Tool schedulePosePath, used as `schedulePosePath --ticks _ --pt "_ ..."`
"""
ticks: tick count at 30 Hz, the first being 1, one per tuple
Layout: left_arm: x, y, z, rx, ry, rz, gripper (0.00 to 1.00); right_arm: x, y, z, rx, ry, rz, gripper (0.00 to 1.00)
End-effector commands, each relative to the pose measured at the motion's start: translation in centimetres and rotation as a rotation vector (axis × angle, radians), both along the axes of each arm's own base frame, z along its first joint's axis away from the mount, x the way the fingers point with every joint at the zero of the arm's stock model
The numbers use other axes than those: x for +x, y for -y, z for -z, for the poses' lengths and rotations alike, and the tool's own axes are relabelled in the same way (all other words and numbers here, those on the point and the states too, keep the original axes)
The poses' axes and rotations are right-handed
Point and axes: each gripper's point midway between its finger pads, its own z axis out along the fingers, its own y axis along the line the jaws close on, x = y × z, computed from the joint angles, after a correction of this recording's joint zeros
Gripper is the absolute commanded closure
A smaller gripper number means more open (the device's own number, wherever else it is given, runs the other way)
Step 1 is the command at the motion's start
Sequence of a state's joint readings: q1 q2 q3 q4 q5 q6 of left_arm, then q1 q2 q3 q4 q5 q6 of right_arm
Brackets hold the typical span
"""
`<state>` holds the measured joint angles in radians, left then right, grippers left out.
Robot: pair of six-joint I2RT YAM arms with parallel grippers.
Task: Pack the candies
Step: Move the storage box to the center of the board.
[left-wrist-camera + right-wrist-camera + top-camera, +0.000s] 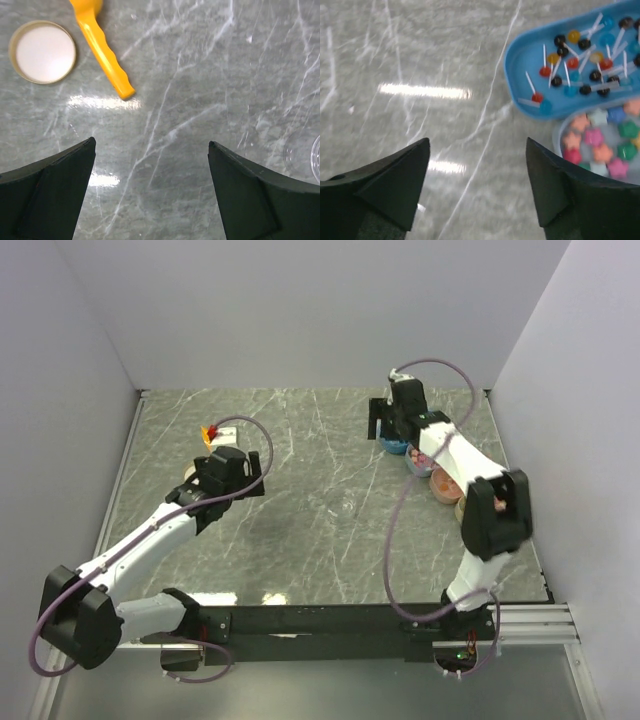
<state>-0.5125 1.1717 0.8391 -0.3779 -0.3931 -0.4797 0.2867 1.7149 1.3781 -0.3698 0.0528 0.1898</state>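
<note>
The candies [580,70] are small round sweets on white sticks, mostly dark and blue with some red and yellow. They lie in a blue tray [512,60] at the upper right of the right wrist view. My right gripper [477,145] hangs open over bare marble to the left of the tray, with nothing between its fingers. In the top view it [390,422] is at the back right, by the tray [392,447]. My left gripper [151,145] is open over bare table, holding nothing; the top view shows it [228,462] at the left.
A yellow scoop [102,52] and a round white lid [44,51] lie beyond the left gripper. A clear container's rim [307,155] shows at that view's right edge. Pastel star sweets [602,145] fill a clear bowl beside the tray. An orange-red bowl [445,485] stands nearer the right arm.
</note>
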Motion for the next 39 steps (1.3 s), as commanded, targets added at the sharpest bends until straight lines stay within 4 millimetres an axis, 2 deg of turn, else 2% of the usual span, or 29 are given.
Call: schedulePosePath --ticks 1,2,3,4,5,6,8,9,10,11,17,22,25,27,33,34,39 --pt "1.3 -1.4 -2.1 0.027 0.112 -0.061 0.01 5.0 0.5 -0.1 -0.008 0.052 -0.016 0.18" --pt "1.5 -1.6 -2.3 0.033 0.117 -0.074 0.01 6.6 0.5 -1.2 0.001 0.079 -0.017 0.24" --pt "1.8 -1.7 -2.4 0.038 0.127 -0.082 0.01 7.3 0.6 1.3 -0.005 0.024 -0.012 0.26" --pt "1.9 -2.0 -2.2 0.047 0.128 -0.091 0.01 8.0 0.8 2.0 -0.005 0.009 -0.005 0.28" --pt "1.9 -2.3 -2.0 0.057 0.128 -0.105 0.01 9.2 0.8 1.2 0.016 0.025 -0.011 0.31" --pt "1.9 -2.5 -1.9 0.064 0.125 -0.111 0.01 9.5 0.8 3.1 0.013 -0.016 -0.011 0.32" --pt "1.8 -3.0 -1.4 0.090 0.114 -0.125 0.01 10.4 0.6 3.7 0.025 -0.016 -0.015 0.37" --pt "1.8 -3.1 -1.4 0.097 0.115 -0.130 0.01 10.4 0.4 5.2 0.032 -0.050 -0.018 0.38" --pt "1.8 -3.3 -1.3 0.103 0.116 -0.135 0.01 10.8 0.2 5.2 0.041 -0.051 -0.024 0.39" --pt "1.9 -3.4 -1.2 0.112 0.116 -0.138 0.01 10.9 -0.3 6.5 0.051 -0.079 -0.036 0.40" --pt "2.3 -2.9 -0.6 0.122 0.087 -0.122 0.01 10.5 -0.6 7.4 0.051 -0.136 -0.058 0.48" --pt "2.5 -2.9 -1.0 0.118 0.097 -0.120 0.01 8.6 -1.7 9.0 0.065 -0.211 -0.102 0.53" --pt "2.4 -2.9 -1.1 0.117 0.093 -0.119 0.00 7.3 -2.8 9.1 0.050 -0.216 -0.135 0.60" --pt "2.4 -2.8 -1.2 0.115 0.091 -0.117 0.01 7.1 -3.4 8.5 0.053 -0.199 -0.148 0.63" --pt "2.4 -2.9 -1.6 0.114 0.095 -0.124 0.01 5.8 -6.8 7.2 0.043 -0.180 -0.202 0.70" --pt "2.3 -3.0 -1.5 0.115 0.093 -0.124 0.01 5.3 -8.0 6.8 0.043 -0.175 -0.223 0.70" --pt "2.4 -2.8 -1.7 0.108 0.092 -0.123 0.01 3.3 -11.8 6.6 0.065 -0.205 -0.236 0.75"
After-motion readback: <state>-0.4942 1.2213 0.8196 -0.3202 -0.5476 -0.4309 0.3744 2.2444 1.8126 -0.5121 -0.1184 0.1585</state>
